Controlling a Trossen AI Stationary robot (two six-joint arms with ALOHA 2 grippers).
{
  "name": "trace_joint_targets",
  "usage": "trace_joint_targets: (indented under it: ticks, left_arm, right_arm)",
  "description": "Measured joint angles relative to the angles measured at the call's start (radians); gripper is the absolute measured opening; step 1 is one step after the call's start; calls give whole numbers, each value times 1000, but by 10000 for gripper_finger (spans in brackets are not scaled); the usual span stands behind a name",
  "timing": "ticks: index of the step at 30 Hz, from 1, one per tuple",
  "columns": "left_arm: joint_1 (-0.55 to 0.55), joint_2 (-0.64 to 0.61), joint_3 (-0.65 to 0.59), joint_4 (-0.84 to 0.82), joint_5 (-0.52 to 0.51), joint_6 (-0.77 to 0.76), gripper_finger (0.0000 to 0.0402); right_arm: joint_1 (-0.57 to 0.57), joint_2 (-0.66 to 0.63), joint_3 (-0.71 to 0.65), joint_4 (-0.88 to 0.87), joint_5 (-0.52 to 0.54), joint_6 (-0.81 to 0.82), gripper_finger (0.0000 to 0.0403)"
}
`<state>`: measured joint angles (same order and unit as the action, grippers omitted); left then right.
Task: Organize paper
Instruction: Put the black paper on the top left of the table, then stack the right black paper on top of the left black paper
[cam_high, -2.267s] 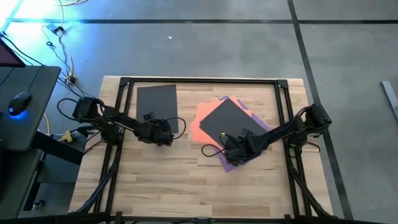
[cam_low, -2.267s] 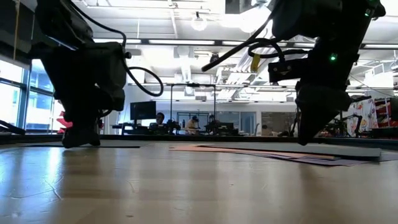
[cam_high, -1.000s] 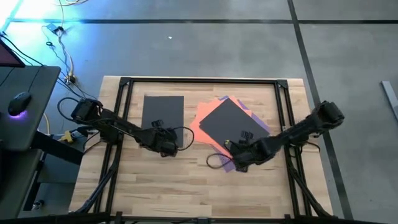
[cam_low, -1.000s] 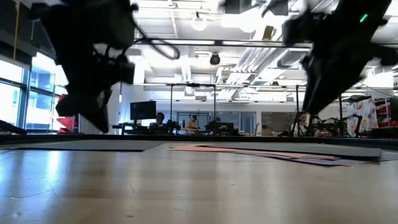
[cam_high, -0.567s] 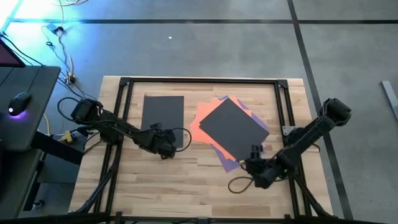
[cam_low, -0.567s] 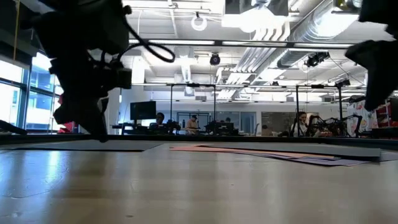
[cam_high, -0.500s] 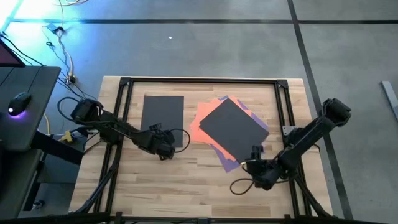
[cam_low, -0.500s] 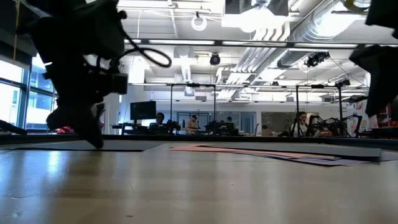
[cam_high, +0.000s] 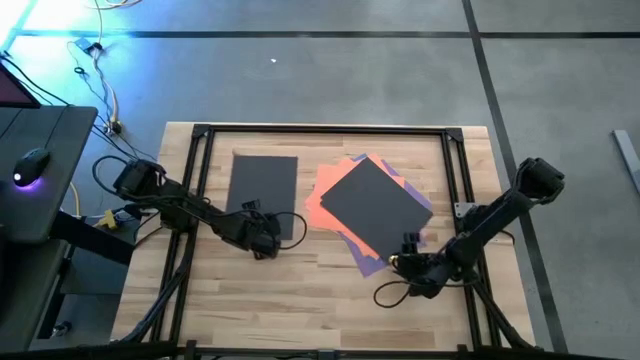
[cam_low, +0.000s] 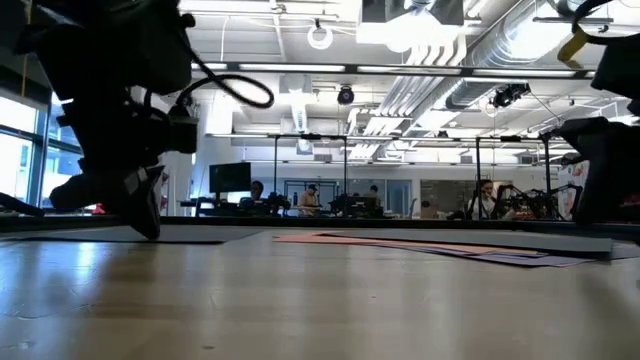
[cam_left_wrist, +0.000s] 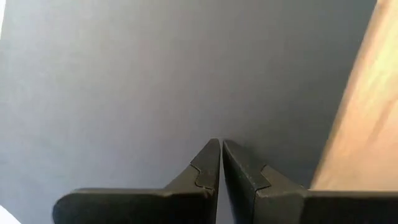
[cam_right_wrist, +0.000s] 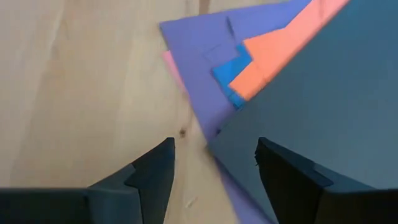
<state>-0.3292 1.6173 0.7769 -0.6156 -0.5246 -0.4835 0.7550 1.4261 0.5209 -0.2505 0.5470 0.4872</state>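
The wooden tabletop (cam_high: 300, 290) carries a black frame (cam_high: 325, 131) and two groups of paper. Right of the middle lies a fanned pile (cam_high: 372, 212), turned at an angle to the tabletop's edges: a dark grey sheet (cam_high: 375, 205) on top, with an orange sheet (cam_high: 318, 205) sticking out on its left side and a purple sheet (cam_high: 367, 264) showing at the near corner. From the right wrist view, a sliver of a blue sheet (cam_right_wrist: 231, 73) also peeks out between the purple and orange ones, and a sliver of a pink sheet from under the purple one's outer edge. Left of the pile, apart from it, a second dark grey sheet (cam_high: 263, 190) lies alone, square to the tabletop.

The left hand (cam_high: 263, 238) sits at the near edge of that lone sheet, its fingers (cam_left_wrist: 208, 171) pressed together with their tips down on the grey paper. The right hand (cam_high: 408, 270) is just beside the pile's near corner, its fingers (cam_right_wrist: 155, 174) spread apart, one over bare wood and the other over the dark grey sheet by its corner, holding nothing.
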Motion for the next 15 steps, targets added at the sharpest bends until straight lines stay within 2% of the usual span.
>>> trace_joint_targets:
  ticks: [8,15]
  left_arm:
    - [-22,0,142,-24,-16,99,0]
    - [-41,-1,184,56,-77,110,0]
  right_arm:
    - [-45,1,0,40,-20,-69,181]
    - [-106,1,-56,108,-163,-66,157]
